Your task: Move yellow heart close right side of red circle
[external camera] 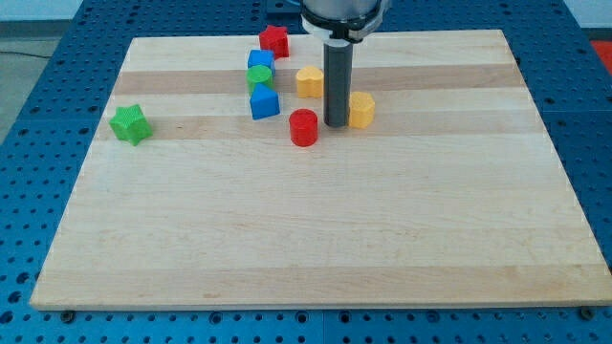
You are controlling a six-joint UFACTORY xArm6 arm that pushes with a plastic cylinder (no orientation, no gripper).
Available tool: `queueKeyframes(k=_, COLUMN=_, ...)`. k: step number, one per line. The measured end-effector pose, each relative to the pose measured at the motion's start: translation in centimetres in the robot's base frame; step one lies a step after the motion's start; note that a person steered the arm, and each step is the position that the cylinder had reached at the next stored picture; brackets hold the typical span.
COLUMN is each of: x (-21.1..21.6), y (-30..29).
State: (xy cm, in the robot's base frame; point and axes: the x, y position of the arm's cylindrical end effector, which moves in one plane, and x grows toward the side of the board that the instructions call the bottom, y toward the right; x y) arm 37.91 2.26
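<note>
So, no pincer here, just rod. my tip [336,124] sits between red circle [303,127] and yellow hexagon, touching hexagon's 9 o'clock side. Wrong side for pushing heart; probably needs looping behind it.

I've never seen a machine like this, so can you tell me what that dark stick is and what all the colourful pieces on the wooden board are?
The dark stick is the end of a robot arm. It has no hand and holds nothing; it only pushes things by sliding my tip along the wooden board. There is one picture, looking down at the board from in front.

On the board lie small blocks. My tip stands between the red circle on the view's left and a yellow block on the view's right, right beside that yellow one. Behind them sit another yellow block, two blue blocks with a green block between them, and a red block. A green star sits alone at the view's left.
</note>
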Motion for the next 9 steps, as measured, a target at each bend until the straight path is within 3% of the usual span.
queueKeyframes(k=3, x=0.4, y=5.6)
queueKeyframes(k=4, x=4.3, y=5.4)
queueKeyframes(k=5, x=6.4, y=0.2)
queueKeyframes(k=7, x=1.3, y=-0.6)
queueKeyframes(k=8, x=1.3, y=-5.1)
queueKeyframes(k=9, x=1.2, y=-4.7)
